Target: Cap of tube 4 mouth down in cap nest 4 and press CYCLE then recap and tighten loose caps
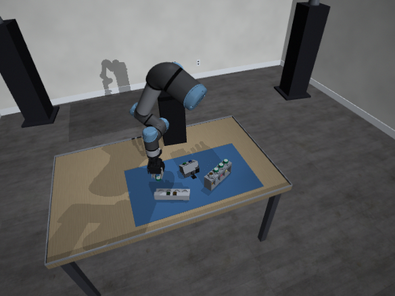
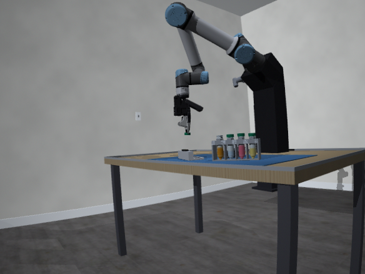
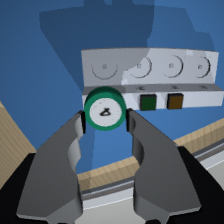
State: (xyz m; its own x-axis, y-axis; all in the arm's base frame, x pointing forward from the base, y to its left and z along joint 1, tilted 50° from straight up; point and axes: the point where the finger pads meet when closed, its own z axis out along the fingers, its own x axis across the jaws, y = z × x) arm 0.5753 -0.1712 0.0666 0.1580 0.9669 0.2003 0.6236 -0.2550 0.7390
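My gripper (image 1: 157,176) (image 2: 187,131) (image 3: 105,111) is shut on the green cap 4 (image 1: 158,179) (image 2: 187,134) (image 3: 105,111), dot facing up, high above the mat by the cap tray (image 1: 182,196) (image 2: 185,155) (image 3: 202,99). Nest 4 (image 3: 104,69), at the tray's left end in the wrist view, is empty, as are the other nests. The green lamp (image 3: 148,102) and amber lamp (image 3: 175,101) look dark. In the decapping station (image 1: 207,184), tube 4 (image 1: 211,174) (image 2: 220,152) stands uncapped with orange liquid. The other three tubes wear green caps; whether one is loose I cannot tell.
The key housing (image 1: 190,168), with the blue CYCLE key (image 1: 190,161) and green READY key (image 1: 184,163), stands between the gripper and the decapping station in the top view. A small black part (image 1: 193,176) is beside it. The blue mat (image 1: 145,209) lies beneath the stations.
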